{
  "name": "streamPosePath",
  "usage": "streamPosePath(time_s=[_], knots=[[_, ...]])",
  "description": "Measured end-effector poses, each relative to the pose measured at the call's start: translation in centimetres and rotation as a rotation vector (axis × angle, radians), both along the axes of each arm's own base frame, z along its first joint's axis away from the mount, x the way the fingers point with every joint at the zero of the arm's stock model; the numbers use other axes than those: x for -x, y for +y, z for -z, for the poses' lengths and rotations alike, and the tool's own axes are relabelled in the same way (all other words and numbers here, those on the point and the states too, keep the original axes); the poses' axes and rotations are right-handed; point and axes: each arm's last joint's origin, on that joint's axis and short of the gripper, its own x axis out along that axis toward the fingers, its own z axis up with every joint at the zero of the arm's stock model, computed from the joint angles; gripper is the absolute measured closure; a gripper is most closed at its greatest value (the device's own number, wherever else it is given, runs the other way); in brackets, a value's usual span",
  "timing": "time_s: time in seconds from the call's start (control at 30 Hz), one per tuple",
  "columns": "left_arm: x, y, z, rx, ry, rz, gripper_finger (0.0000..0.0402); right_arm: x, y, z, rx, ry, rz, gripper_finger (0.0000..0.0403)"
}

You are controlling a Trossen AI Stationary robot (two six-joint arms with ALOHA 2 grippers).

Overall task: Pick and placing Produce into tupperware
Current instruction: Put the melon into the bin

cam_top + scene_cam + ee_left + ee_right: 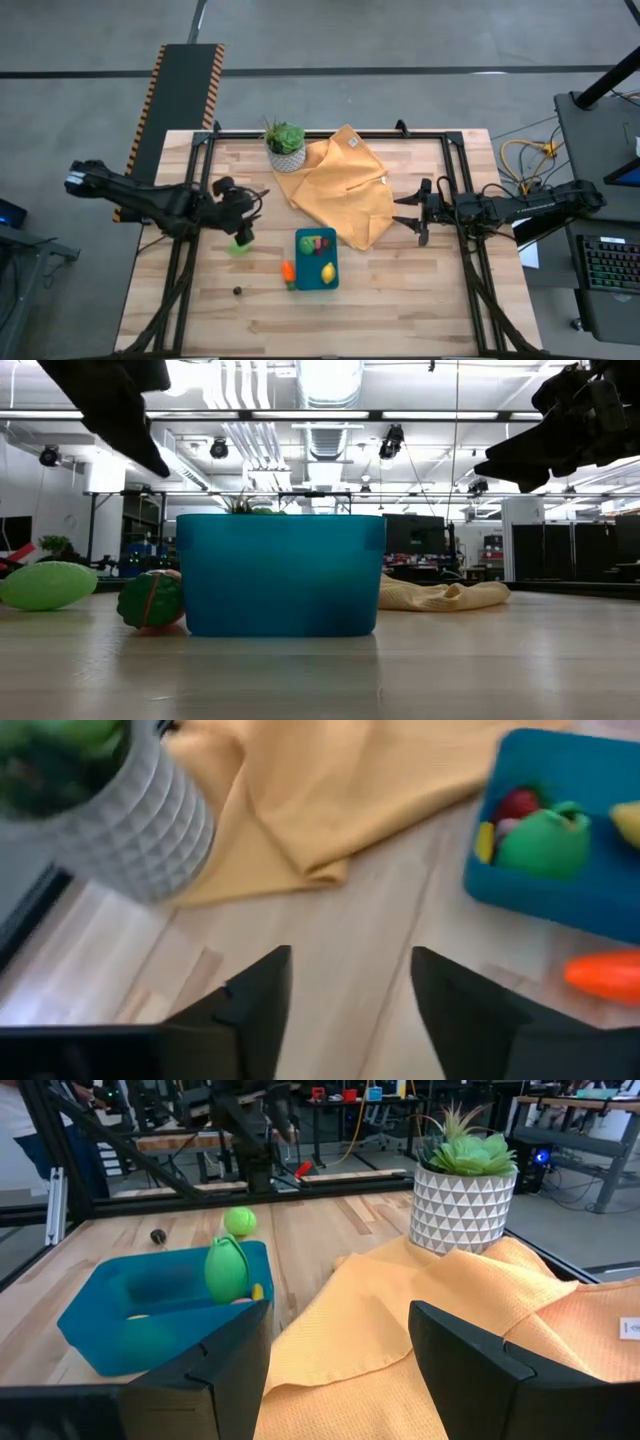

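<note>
The lime fruit, left of the tupperware, looks light, hard and slippery: grip its middle; left tool and right tool are both released.

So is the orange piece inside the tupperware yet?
No, in the high view the orange piece lies on the table just outside the tupperware, by its left wall.

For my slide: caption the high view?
Left pincer hovers above lime produce beside teal tupperware; right pincer waits.
</note>
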Motion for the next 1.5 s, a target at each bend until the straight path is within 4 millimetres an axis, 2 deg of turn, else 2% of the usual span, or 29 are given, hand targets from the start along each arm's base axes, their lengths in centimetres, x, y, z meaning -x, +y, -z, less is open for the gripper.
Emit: streamPosePath(time_s=[0.13,0.23,0.33,0.53,0.83,1.23,1.5], knots=[[-0.1,0.4,0.8,0.067,0.077,-0.047,0.0147,0.0,0.0,0.0,0.0,0.0,0.0,0.0175],[-0.2,0.6,1.6,0.225,0.166,-0.088,0.0109,0.0,0.0,0.0,0.0,-0.001,0.0,0.0175],[-0.2,0.7,2.4,0.379,0.256,-0.141,0.0091,0.0,0.0,0.0,0.0,-0.001,0.001,0.0175],[-1.0,0.4,3.8,0.514,0.366,-0.222,0.0089,0.0,-0.1,0.0,0.007,-0.001,0.038,0.0175],[-2.7,-0.2,6.8,0.584,0.577,-0.232,0.0089,0.0,-0.1,0.0,0.017,-0.001,0.051,0.0175],[-4.1,-0.5,10.3,0.539,0.768,-0.242,0.0089,0.0,-0.2,0.0,0.018,-0.001,0.051,0.0175],[-4.5,-0.6,11.7,0.516,0.84,-0.233,0.0089,0.0,-0.2,0.0,0.018,-0.001,0.051,0.0175]])
